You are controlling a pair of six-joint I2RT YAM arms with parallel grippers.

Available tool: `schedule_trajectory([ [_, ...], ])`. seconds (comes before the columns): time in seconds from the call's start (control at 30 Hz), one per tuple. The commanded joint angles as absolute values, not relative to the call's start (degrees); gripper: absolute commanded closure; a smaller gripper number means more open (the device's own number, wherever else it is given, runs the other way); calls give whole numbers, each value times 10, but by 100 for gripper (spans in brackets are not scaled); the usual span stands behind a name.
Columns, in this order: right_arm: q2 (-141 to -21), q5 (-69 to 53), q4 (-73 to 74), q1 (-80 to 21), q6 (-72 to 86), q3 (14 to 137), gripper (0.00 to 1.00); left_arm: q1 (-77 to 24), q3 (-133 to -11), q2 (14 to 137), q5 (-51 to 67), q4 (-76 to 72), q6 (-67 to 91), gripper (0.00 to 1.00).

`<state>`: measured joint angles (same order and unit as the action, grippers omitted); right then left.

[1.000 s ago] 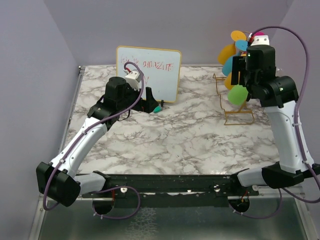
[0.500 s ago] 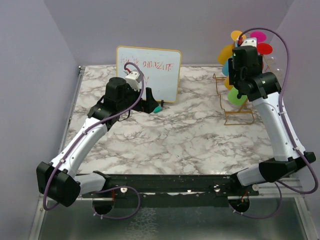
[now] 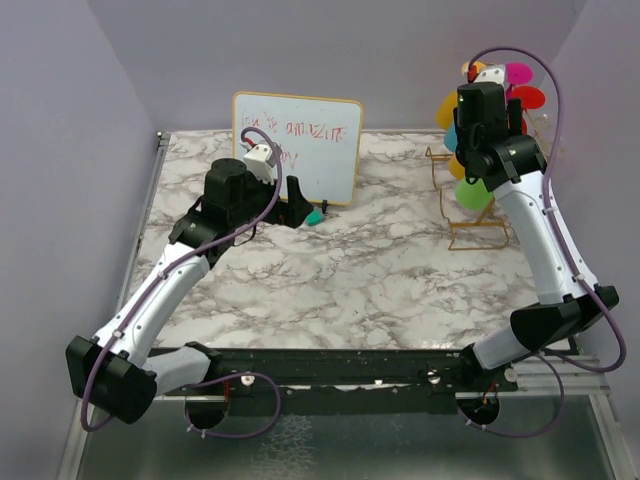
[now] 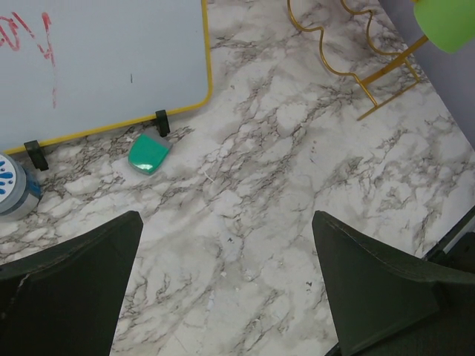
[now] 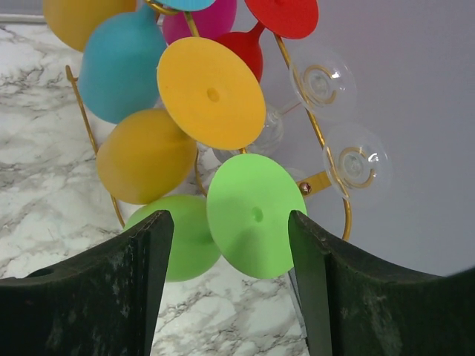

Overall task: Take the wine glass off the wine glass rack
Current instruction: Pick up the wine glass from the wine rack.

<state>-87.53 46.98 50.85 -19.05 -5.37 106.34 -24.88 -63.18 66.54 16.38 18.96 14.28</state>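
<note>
R gripper (image 5: 228, 222) has come up to the rack (image 5: 318, 182). It's wide open, nothing held. Green wine glass (image 5: 256, 215) hangs low on the rack, foot between the jaws, so prob. lined up for a grab. L gripper (image 4: 226, 219) open, empty, well left of rack. Whiteboard (image 3: 300, 165) left of rack: red scrawl, unreadable.

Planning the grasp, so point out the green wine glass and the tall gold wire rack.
green wine glass (image 5: 256, 215), right wrist view, round foot.
tall gold wire rack (image 5: 318, 182), right wrist view, short flat bar.
</note>
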Motion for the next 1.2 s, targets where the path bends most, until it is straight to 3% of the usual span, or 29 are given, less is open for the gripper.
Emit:
schedule_trajectory([
  [0.0,-879,498,479,-186,-80,1061,32,-250,-615,638,144,181,141,1],
  [0.33,-855,498,460,-186,-72,985,39,-250,-603,627,120,180,141,1],
  [0.87,-867,532,412,-178,-132,1017,38,-250,-603,620,131,180,145,1],
  [1.17,-862,520,405,-175,-143,1000,46,-250,-592,632,122,178,146,1],
])
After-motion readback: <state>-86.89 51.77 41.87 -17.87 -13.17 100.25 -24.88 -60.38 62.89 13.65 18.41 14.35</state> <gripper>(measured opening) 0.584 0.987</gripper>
